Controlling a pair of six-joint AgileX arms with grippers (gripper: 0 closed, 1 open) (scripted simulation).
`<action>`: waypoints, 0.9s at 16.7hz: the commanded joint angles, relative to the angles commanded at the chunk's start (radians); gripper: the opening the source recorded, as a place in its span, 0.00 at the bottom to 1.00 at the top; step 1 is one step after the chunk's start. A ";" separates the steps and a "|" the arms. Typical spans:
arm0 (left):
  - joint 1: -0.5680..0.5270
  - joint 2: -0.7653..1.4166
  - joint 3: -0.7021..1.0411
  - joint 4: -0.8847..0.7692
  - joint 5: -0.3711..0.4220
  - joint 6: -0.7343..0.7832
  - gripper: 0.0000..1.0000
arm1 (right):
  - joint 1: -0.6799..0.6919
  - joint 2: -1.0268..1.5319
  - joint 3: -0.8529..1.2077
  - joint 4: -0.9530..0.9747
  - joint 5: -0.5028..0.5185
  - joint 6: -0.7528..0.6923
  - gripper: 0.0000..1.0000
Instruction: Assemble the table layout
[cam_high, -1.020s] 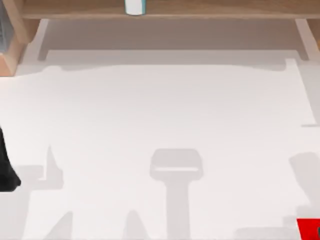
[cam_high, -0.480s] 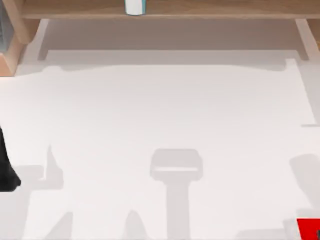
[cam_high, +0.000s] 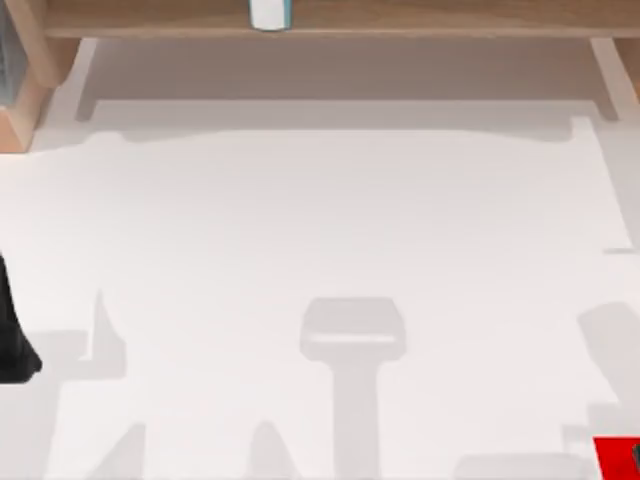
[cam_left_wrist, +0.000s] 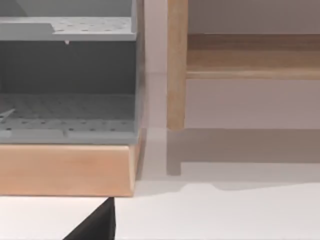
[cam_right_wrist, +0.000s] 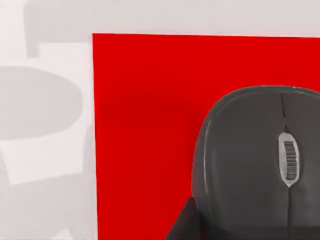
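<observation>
at the table's (cam_high: 320, 230) left edge sits a dark piece of the left arm (cam_high: 12, 340); whether either arm's jaws are released or clenched, i cannot tell. a wooden shelf (cam_high: 330, 20) with a white cup (cam_high: 269, 12) lines the far edge. a red mat (cam_right_wrist: 150, 130) with a grey mouse (cam_right_wrist: 255, 165) lies at the near right corner.

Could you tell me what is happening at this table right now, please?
Two AgileX arms sit at a white table. The right wrist view looks down on a dark grey computer mouse lying on a red mat, which sits at the table's near right corner. The left arm is a dark shape at the left edge. A wooden shelf frame runs along the far side, with a grey perforated rack at the far left.
</observation>
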 joint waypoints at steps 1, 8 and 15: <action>0.000 0.000 0.000 0.000 0.000 0.000 1.00 | 0.000 -0.004 0.004 0.004 0.000 0.000 0.00; 0.000 0.000 0.000 0.000 0.000 0.000 1.00 | -0.001 -0.030 0.028 0.031 0.001 -0.001 0.00; 0.000 0.000 0.000 0.000 0.000 0.000 1.00 | 0.002 -0.035 0.033 0.048 0.000 -0.001 0.00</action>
